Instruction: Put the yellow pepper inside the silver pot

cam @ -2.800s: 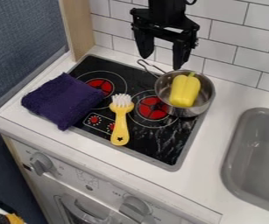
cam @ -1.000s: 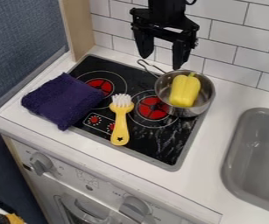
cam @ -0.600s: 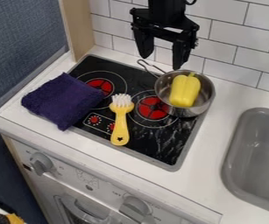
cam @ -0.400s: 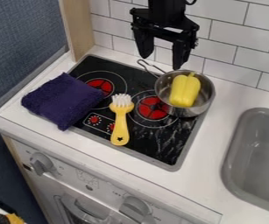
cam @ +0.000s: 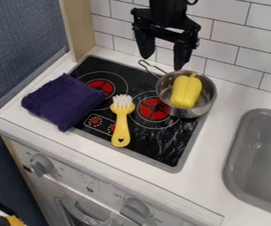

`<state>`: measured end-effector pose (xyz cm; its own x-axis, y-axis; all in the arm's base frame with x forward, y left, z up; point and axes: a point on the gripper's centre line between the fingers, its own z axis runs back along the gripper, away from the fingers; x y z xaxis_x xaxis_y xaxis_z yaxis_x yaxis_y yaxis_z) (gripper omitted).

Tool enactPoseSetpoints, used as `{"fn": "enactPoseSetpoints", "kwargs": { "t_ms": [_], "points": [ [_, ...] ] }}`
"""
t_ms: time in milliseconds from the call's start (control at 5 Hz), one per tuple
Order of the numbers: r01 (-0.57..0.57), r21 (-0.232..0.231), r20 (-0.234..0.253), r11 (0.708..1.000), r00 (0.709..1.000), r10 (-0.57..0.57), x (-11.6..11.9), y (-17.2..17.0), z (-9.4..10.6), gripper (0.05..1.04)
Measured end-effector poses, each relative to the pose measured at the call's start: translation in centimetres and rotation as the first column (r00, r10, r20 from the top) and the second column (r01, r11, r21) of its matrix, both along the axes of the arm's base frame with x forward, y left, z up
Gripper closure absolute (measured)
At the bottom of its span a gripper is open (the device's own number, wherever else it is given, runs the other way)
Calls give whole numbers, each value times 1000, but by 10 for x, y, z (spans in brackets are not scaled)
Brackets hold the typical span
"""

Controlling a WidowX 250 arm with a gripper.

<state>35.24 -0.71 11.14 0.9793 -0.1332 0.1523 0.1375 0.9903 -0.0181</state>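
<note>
A folded purple towel (cam: pixel 64 101) laps the left edge of the stovetop (cam: pixel 155 152), and a yellow-handled brush (cam: pixel 121 128) lies right of it, handle toward the front edge. Next comes the gripper (cam: pixel 163 63), open and holding nothing above the back edge, then the silver pot (cam: pixel 207 106) at the back right corner, with the smooth, plump, lobed yellow pepper (cam: pixel 186 92) inside, everything placed as before.
</note>
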Motion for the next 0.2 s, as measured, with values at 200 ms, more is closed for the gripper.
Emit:
{"fn": "enactPoseSetpoints", "kwargs": {
  "t_ms": [200],
  "points": [
    [0, 0, -2, 1000, 1000, 0, -1, 0, 0, 82]
  ]
}}
